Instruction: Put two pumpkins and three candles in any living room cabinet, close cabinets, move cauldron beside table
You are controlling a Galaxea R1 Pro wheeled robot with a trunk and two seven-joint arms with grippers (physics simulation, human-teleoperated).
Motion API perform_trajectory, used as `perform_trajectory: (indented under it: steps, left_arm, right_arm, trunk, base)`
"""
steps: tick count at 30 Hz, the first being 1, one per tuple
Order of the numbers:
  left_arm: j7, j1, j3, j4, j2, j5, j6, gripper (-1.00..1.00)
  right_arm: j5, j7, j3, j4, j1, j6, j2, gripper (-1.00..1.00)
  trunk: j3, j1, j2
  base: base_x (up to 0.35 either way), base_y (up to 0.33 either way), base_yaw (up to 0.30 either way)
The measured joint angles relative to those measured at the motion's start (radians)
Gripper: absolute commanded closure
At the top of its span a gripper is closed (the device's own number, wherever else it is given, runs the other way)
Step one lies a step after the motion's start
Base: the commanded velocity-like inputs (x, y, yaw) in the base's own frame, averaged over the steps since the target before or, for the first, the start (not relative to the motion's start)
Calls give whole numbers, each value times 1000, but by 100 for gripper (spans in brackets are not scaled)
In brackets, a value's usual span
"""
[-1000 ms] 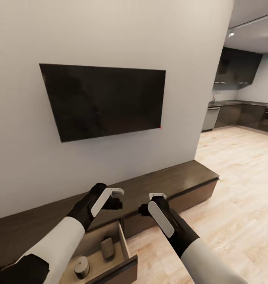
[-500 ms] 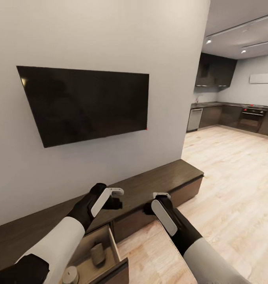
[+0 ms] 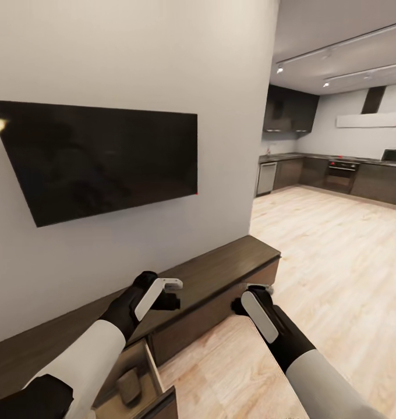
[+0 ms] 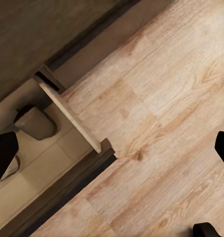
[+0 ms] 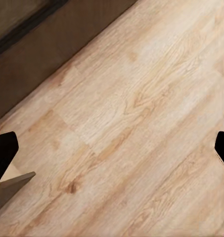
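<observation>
Hovering arms, jaws spread wide

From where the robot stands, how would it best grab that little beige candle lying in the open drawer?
The candle lies on its side in the cabinet's open drawer, so I'd come straight down from above with the left gripper, whose fingers are spread wide. Pinch across the round body at mid-length; the drawer walls block a sideways approach.

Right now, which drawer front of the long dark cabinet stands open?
The drawer at the head view's bottom left, under the left gripper: it is pulled out, showing its pale inside with a candle lying in it. The fronts toward the kitchen sit flush.
</observation>
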Motion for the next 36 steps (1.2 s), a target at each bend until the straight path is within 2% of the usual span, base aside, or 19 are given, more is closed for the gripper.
perform_trajectory:
  steps: [10,22,29,36]
  left_arm:
    - [-1,0,-1,2,-5,-2,-2,-100]
    - [-1,-1,-2,-1,-11,-2,-2,-100]
    - [-1,-1,-2,3,-13,-1,-2,-100]
    - [-1,-1,-3,5,-16,-1,-1,-100]
  right_arm:
    - [3,-30,-53,4,0,9,-9,-100]
    - [-2,-26,-60,8,0,12,-12,-100]
    - [-4,-25,-61,9,0,13,-17,-100]
    - [-7,-24,-60,8,-1,15,-24,-100]
  trunk:
    - [12,0,0]
    - [27,0,0]
    - [58,-27,49]
    - [83,-54,98]
  base:
    - [0,0,-216]
    - [0,0,-216]
    - [0,0,-208]
    - [0,0,-62]
